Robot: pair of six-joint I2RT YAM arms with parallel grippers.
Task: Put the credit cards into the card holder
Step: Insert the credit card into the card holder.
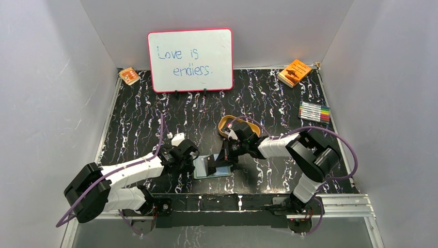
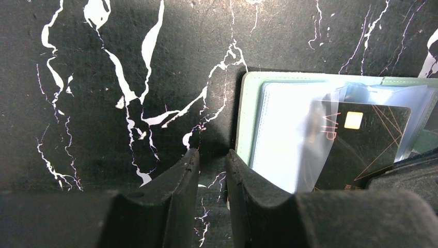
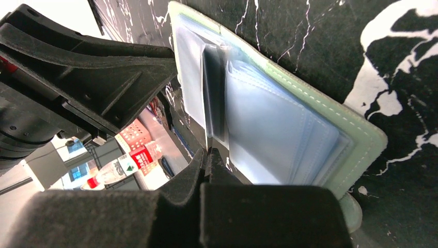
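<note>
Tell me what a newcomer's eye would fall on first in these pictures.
The whiteboard reading "Love is endless." stands at the back. Near the front, the left gripper and right gripper flank the open green card holder, a black credit card partly in its clear sleeve.

The surface (image 1: 155,119) is black with thin white veins, like marble. Three plain pale grey walls close it in: the back wall (image 1: 289,26), the left wall (image 1: 46,93) and the right wall (image 1: 387,77). A whiteboard (image 1: 190,60) with a pink frame stands near the back wall. A metal rail (image 1: 341,204) runs along the near edge. The light is soft and even.
</note>
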